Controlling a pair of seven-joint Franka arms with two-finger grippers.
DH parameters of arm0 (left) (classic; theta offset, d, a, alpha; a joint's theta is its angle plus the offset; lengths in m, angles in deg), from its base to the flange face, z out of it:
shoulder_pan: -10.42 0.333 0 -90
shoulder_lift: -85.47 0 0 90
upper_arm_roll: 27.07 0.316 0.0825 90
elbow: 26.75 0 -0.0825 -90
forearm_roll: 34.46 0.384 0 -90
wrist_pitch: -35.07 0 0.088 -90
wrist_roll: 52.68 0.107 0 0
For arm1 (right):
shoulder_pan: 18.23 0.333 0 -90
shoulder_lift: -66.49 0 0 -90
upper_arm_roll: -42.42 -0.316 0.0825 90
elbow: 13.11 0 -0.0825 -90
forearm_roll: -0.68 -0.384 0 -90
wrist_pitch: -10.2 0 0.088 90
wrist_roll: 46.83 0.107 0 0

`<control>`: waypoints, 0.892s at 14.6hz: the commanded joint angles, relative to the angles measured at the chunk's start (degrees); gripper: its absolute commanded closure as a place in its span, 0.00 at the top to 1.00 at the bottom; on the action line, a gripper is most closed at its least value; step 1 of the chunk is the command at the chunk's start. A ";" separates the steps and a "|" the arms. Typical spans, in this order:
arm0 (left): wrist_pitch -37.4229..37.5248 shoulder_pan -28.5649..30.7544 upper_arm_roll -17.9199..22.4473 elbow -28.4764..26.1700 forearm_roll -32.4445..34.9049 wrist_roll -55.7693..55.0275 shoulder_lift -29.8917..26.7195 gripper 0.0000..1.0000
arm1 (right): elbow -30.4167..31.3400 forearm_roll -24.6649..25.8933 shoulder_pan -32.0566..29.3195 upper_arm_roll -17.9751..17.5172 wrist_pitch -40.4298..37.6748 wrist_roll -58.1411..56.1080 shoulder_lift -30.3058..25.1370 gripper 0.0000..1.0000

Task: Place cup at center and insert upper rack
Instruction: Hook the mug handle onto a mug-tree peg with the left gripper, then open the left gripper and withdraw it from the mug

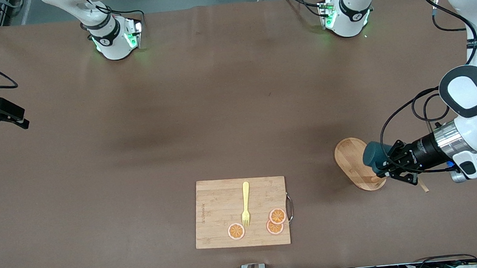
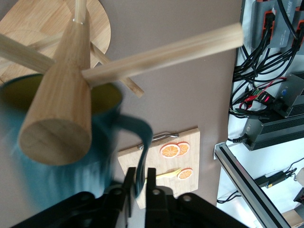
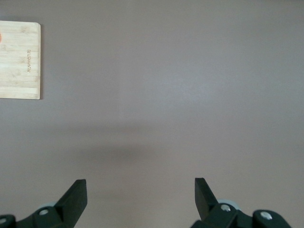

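The dark teal cup (image 1: 373, 155) with a yellow inside (image 2: 102, 97) hangs at the tip of my left gripper (image 1: 390, 163), over the oval base of the wooden upper rack (image 1: 350, 158). In the left wrist view the rack's post (image 2: 61, 104) and pegs stand in front of the cup (image 2: 57, 175), which looks smeared. The left gripper (image 2: 139, 175) is shut on the cup's thin handle (image 2: 142, 142), one finger on each side. My right gripper (image 1: 19, 118) waits open over bare table at the right arm's end, nothing between its fingers (image 3: 141, 187).
A rectangular wooden cutting board (image 1: 217, 213) lies near the front camera's edge, carrying a yellow fork (image 1: 246, 203) and three orange slices (image 1: 277, 216). The rack stands toward the left arm's end. Cables and black boxes (image 2: 270, 95) sit off the table's edge.
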 commanded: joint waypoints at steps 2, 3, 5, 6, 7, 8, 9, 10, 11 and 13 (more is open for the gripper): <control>-0.32 1.79 -0.22 0.08 -0.66 6.16 -0.25 0.97 | -0.03 0.87 0.72 -0.06 0.31 -0.23 -0.47 1.00; -0.32 1.79 -0.22 0.25 -0.40 5.64 -0.42 1.00 | -0.12 0.96 0.89 -0.14 0.22 -0.23 -0.47 1.00; -0.32 1.79 -0.22 0.34 -0.13 5.28 -0.77 1.00 | -0.03 1.14 1.33 -0.06 0.31 -0.23 -0.47 1.00; -0.32 1.79 -0.14 0.60 -0.04 5.37 -0.95 1.00 | -0.03 1.05 1.25 -0.06 0.22 -0.23 -0.47 1.00; -0.32 1.71 -0.14 1.04 0.39 5.37 -1.04 1.00 | -0.03 1.05 1.07 0.12 -0.13 -0.14 -0.47 1.00; -0.32 1.62 -0.14 1.66 2.31 5.37 -1.13 1.00 | -0.03 1.05 1.07 0.12 -0.04 -0.14 -0.47 1.00; -0.32 1.36 -0.14 2.36 5.55 5.37 -1.13 1.00 | -0.03 1.05 1.16 0.12 0.13 -0.14 -0.47 1.00; -0.32 1.09 -0.31 2.89 9.41 5.29 -1.39 1.00 | -0.12 0.96 1.16 0.12 0.13 -0.05 -0.47 1.00; -0.24 0.83 -0.75 2.89 14.24 5.11 -2.43 1.00 | -0.12 0.61 1.07 0.12 0.31 0.12 -0.47 1.00; 0.29 0.83 -1.54 2.72 18.32 5.37 -3.23 1.00 | -0.21 0.43 1.07 0.12 0.40 -0.14 -0.47 1.00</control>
